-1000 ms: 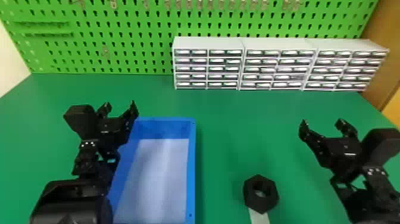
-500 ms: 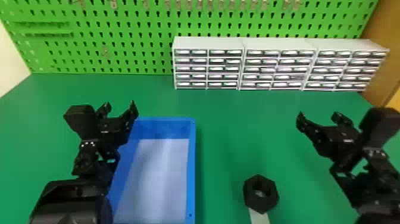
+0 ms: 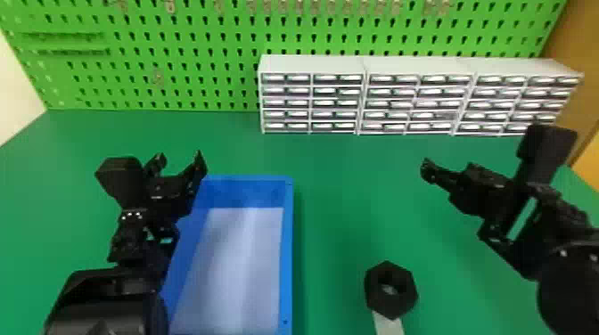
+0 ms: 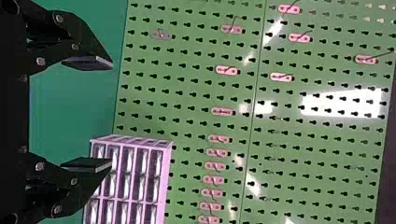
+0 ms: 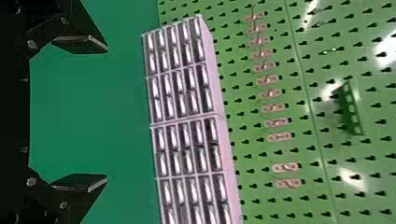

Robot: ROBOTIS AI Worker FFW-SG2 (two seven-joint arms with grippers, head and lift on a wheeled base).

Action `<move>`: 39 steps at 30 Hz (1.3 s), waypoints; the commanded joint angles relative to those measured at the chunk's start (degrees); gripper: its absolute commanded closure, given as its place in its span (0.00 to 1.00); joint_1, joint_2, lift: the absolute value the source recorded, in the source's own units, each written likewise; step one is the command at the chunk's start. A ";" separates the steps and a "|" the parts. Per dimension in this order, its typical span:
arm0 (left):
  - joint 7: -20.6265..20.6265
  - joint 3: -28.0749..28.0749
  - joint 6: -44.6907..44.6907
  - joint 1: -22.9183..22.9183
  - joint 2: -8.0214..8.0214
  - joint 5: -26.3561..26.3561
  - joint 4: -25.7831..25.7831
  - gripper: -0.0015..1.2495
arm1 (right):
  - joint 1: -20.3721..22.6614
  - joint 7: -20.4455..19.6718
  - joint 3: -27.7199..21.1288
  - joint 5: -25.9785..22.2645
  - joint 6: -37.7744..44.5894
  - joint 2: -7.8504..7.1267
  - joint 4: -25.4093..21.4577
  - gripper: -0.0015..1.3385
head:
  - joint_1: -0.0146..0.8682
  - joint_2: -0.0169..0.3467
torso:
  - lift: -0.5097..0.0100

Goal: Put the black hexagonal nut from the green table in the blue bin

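In the head view, the black hexagonal nut (image 3: pixel 401 294) rests on the green table (image 3: pixel 338 178) near the front, a pale strip at its near side. The blue bin (image 3: pixel 287 249) stands to its left, bare inside. My left gripper (image 3: pixel 180 162) is parked at the bin's far left edge, open and holding nothing. Beyond the nut and to its right is my right gripper (image 3: pixel 428 169), raised over the table. The left wrist view has the left gripper (image 4: pixel 112 114) with its fingers wide apart; in the right wrist view the right gripper (image 5: pixel 107 114) is likewise open, nothing between its fingers.
White drawer cabinets (image 3: pixel 312 64) line the back of the table at centre and right. Behind them rises a green pegboard (image 3: pixel 187 53) with small hooks. A brown panel (image 3: pixel 575 58) borders the right side.
The right arm has swung and turned: its gripper now points more to the left, and its wrist sits higher in the head view. The left arm, nut and bin have stayed put.
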 commanded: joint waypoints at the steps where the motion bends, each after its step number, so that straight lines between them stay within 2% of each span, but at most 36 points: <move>1: 0.00 0.00 0.00 -0.03 -0.15 0.00 -0.01 0.41 | -2.69 -1.15 -0.68 -1.79 9.31 -0.01 -1.46 0.22 | 0.79 0.19 | 0.79; 11: 0.00 0.00 0.00 0.06 -0.15 0.00 -0.01 0.41 | -7.00 -11.08 -1.83 -11.81 23.20 -0.98 -2.77 0.22 | 0.79 0.19 | 0.79; 14: 0.00 -0.09 0.00 -0.03 -0.15 0.00 -0.01 0.41 | -8.67 -11.96 -3.14 -13.40 28.91 -1.15 -2.77 0.22 | 0.79 0.19 | 0.79; 20: 0.00 0.00 0.00 -0.12 -0.15 -0.09 0.08 0.41 | -11.74 -12.93 -4.37 -14.01 39.02 -1.59 -2.77 0.22 | 0.79 0.19 | 0.79; 24: 0.00 -0.09 0.00 -0.12 -0.15 -0.17 -0.01 0.41 | -13.76 -13.63 -4.81 -12.69 44.90 -1.50 -2.77 0.22 | 0.79 0.19 | 0.79; 31: 0.00 0.00 0.00 -0.12 -0.15 -0.35 -0.01 0.41 | -15.79 -13.63 -5.25 -9.53 44.90 -1.15 -2.34 0.22 | 0.79 0.19 | 0.79; 39: 0.00 -0.09 0.00 -0.21 -0.15 -0.52 0.08 0.41 | -17.10 -13.63 -4.20 -9.09 44.90 -2.29 0.30 0.22 | 0.79 0.19 | 0.79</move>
